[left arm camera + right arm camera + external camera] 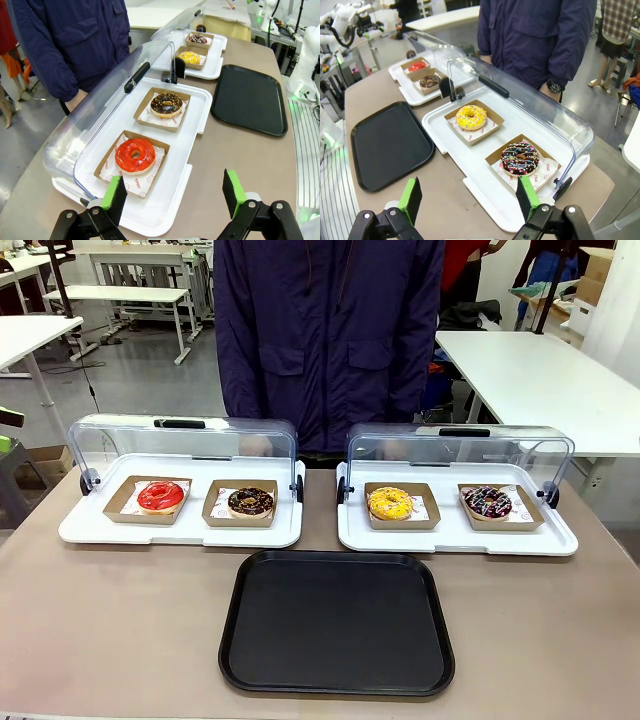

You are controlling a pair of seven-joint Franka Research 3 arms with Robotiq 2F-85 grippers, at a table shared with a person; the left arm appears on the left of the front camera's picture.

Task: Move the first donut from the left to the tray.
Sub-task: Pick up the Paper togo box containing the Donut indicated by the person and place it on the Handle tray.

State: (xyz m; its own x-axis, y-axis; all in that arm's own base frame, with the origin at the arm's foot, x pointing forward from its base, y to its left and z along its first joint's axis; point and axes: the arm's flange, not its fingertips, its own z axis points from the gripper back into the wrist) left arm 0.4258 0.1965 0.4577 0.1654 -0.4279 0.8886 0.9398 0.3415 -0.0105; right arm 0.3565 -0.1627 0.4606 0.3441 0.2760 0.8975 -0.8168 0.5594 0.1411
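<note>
The red-iced donut (161, 496) sits in its small cardboard tray (118, 502) on the left white tray (180, 535), at the far left. I judge it light and soft, with glossy icing that is easy to mark, so I would pinch the cardboard wall, not the ring. My left gripper (175, 186) hangs wide open and empty, near it. The front view gives the black tray (337, 622) near and centred; the left wrist view gives the cardboard walls plainly. My right gripper (469, 195) is open too.
</note>
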